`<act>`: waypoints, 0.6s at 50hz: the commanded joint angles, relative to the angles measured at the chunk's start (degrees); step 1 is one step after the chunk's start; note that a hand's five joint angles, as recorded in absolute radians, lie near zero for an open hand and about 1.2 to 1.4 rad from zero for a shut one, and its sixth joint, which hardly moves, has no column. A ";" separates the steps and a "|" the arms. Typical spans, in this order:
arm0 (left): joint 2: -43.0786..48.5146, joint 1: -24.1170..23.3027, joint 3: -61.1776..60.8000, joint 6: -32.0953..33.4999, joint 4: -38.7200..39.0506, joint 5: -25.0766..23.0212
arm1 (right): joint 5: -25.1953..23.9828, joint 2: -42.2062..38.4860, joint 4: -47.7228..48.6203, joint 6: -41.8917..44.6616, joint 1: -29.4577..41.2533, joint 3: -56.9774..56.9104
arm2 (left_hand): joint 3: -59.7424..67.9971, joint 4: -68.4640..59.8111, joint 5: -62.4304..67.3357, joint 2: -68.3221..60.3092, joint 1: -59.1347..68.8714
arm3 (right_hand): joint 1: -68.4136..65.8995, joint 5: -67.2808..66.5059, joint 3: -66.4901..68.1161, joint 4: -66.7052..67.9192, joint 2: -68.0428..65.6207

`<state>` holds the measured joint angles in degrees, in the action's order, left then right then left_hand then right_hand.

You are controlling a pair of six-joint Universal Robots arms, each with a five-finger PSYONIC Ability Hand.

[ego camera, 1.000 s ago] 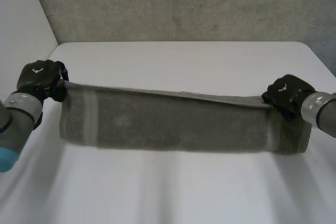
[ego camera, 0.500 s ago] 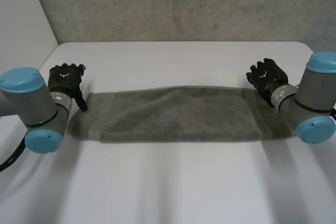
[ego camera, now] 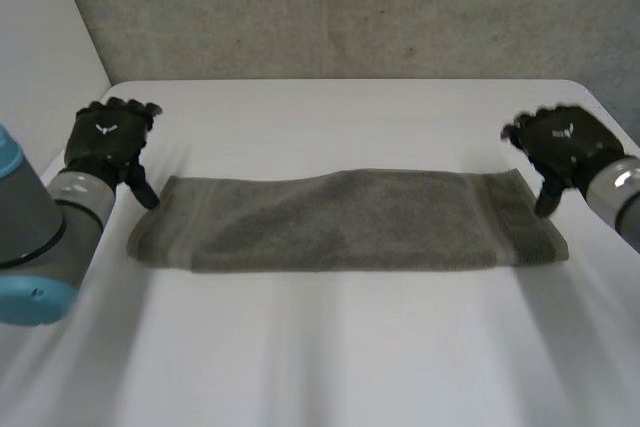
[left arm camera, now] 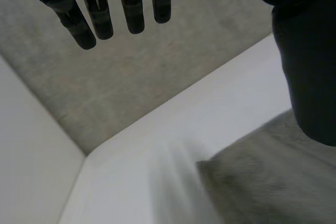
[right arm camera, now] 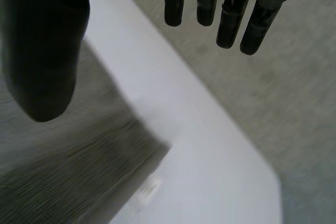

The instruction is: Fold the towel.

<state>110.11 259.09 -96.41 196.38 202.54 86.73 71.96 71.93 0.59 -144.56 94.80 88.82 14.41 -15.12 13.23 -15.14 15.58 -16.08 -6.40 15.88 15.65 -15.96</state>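
towel (ego camera: 345,219) flat, long axis left-right | left hand (ego camera: 105,145) fingers spread, empty | right hand (ego camera: 562,145) likewise

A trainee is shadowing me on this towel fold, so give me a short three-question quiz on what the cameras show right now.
1. True or false: the left hand is pinching a corner of the towel.
2. How does the towel lie? A) flat on the table, as a long band between the two hands; B) held up in the air; C) bunched in a heap.
3. In one word, what state is the right hand in?

Key:
1. False. Its fingers are straight and hold nothing.
2. A.
3. Open. Its fingers are straight, with nothing held.
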 commanded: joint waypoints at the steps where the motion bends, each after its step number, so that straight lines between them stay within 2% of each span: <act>1: -2.80 0.36 -6.24 -1.08 0.14 -3.94 | -2.87 -0.21 -1.39 0.51 -4.08 7.41 | -2.51 3.23 -11.33 3.25 -3.68 | -7.27 -6.95 7.47 7.70 -7.39; 7: -2.62 0.54 -6.87 -4.06 0.58 -4.12 | -7.71 -3.88 1.59 0.42 -6.81 9.00 | -2.51 3.23 -11.33 3.25 -3.68 | -9.97 -9.65 10.16 10.40 -10.09; 19: -2.62 0.63 -6.87 -4.95 1.19 -4.20 | -7.54 -11.55 5.91 1.04 -7.17 6.45 | -2.01 2.72 -10.82 2.74 -3.18 | -19.23 -18.92 19.43 19.66 -19.35; 21: -2.62 0.71 -6.95 -4.95 1.28 -4.20 | -7.01 -13.21 6.09 1.13 -7.17 5.40 | -1.84 2.56 -10.66 2.57 -3.01 | -38.12 -37.80 38.32 38.55 -38.24; 22: -2.62 0.71 -6.95 -4.95 1.28 -4.20 | -7.01 -13.22 6.09 1.13 -7.17 5.40 | -1.84 2.56 -10.66 2.57 -3.01 | -38.24 -37.92 38.44 38.67 -38.36; 24: -2.62 0.71 -7.13 -4.95 1.28 -4.20 | -4.91 -13.65 6.35 1.13 -7.78 4.35 | -1.84 2.56 -10.66 2.57 -3.01 | -60.33 -60.01 60.53 60.76 -60.45; 27: -2.62 0.71 -7.13 -4.95 1.37 -4.20 | -3.05 -13.66 6.26 1.13 -8.31 3.82 | -1.84 2.56 -10.66 2.57 -3.01 | -63.92 -63.60 64.11 64.35 -64.04; 29: -2.62 0.71 -7.13 -5.04 1.46 -4.12 | 0.97 -13.66 6.52 1.39 -9.27 2.85 | -1.84 2.56 -10.66 2.57 -3.01 | -63.92 -63.60 64.12 64.35 -64.04; 30: -2.62 0.71 -7.13 -5.04 1.46 -4.12 | 0.99 -13.66 6.53 1.39 -9.28 2.85 | -1.84 2.56 -10.66 2.57 -3.01 | -63.92 -63.60 64.12 64.35 -64.04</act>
<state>107.50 259.79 -103.48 191.38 203.89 82.55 67.19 58.32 6.98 -143.40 87.00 93.26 14.42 -15.13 13.50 -15.15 15.58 -74.71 -66.14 75.69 76.49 -74.67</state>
